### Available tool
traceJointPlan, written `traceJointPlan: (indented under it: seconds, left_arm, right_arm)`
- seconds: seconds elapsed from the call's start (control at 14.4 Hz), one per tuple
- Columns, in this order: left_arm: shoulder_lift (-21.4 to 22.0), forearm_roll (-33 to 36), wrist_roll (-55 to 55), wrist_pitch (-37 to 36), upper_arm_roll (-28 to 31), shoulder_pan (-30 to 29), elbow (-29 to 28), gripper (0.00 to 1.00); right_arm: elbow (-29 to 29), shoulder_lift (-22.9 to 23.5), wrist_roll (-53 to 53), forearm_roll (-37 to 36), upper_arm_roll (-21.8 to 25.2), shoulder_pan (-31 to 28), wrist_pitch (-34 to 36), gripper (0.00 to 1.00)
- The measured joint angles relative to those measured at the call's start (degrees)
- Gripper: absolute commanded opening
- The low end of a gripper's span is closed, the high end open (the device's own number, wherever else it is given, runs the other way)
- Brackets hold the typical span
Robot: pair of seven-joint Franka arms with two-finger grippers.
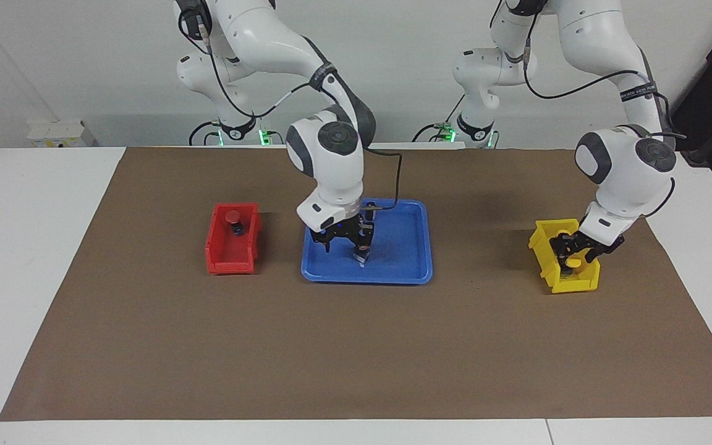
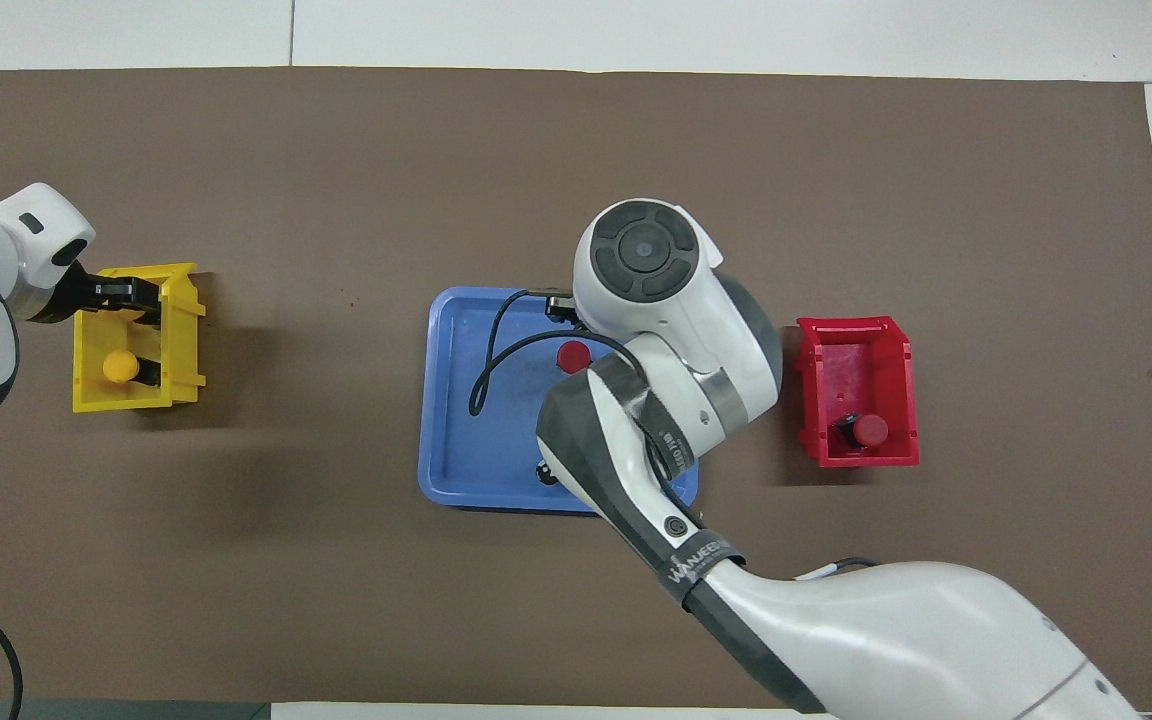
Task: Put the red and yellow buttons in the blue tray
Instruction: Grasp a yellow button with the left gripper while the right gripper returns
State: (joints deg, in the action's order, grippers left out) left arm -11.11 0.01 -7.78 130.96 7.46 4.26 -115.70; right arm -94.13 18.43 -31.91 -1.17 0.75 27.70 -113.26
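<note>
The blue tray [image 1: 400, 259] lies mid-table, also in the overhead view [image 2: 456, 420]. My right gripper [image 1: 347, 248] is low over it and open. A red button [image 2: 573, 356] rests in the tray beside its fingers; its cap is hidden in the facing view. A second red button [image 1: 232, 216] [image 2: 871, 430] sits in the red bin [image 1: 223, 262]. My left gripper [image 1: 573, 252] [image 2: 131, 295] is open, down in the yellow bin [image 1: 541, 247], straddling one yellow button [image 1: 572, 263]. The other yellow button [image 1: 561, 235] [image 2: 118, 367] stands beside it, nearer the robots.
The red bin [image 2: 856, 350] stands at the right arm's end of the tray. The yellow bin [image 2: 184, 340] stands toward the left arm's end of the table. A small dark item [image 2: 544, 472] lies in the tray by the right arm. A brown mat [image 1: 356, 346] covers the table.
</note>
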Motion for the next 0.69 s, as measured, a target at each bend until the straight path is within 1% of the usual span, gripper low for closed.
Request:
traceJointPlan:
  seconds: [0.07,0.21,0.35,0.42,0.48,0.55,0.69]
  left_arm:
    - [0.0,0.0,0.27,0.06,0.0,0.0,-0.18,0.01]
    - [0.0,0.0,0.6,0.17,0.0,0.0,-0.3,0.01]
    - [0.0,0.0,0.74,-0.11,0.0,0.01,0.28,0.01]
    - [-0.01,0.0,0.73,-0.84,0.0,0.01,1.32,0.01]
    - [-0.02,0.0,0.57,-2.83,-0.01,0.03,3.37,0.01]
    - [0.01,0.22,0.09,-6.66,-0.02,0.13,6.73,0.01]
    - [0.05,1.62,-0.23,-16.39,-0.04,1.32,14.5,0.01]
  right_arm:
    - [-2.65,-3.68,3.69,0.0,0.01,-2.37,1.53,0.73]
    - [-12.27,-12.12,11.17,0.0,0.04,-6.68,0.41,0.73]
    - [-24.23,-19.76,16.87,0.0,0.04,-9.67,-5.14,0.72]
    - [-29.28,-22.67,19.61,-0.01,0.02,-10.85,-7.49,0.72]
    - [-33.22,-24.93,22.08,-0.01,-0.02,-12.13,-9.02,0.72]
    - [-35.97,-26.51,24.92,0.0,-0.08,-13.92,-10.2,0.71]
    - [-37.93,-27.5,29.29,0.31,-0.07,-17.59,-12.35,0.7]
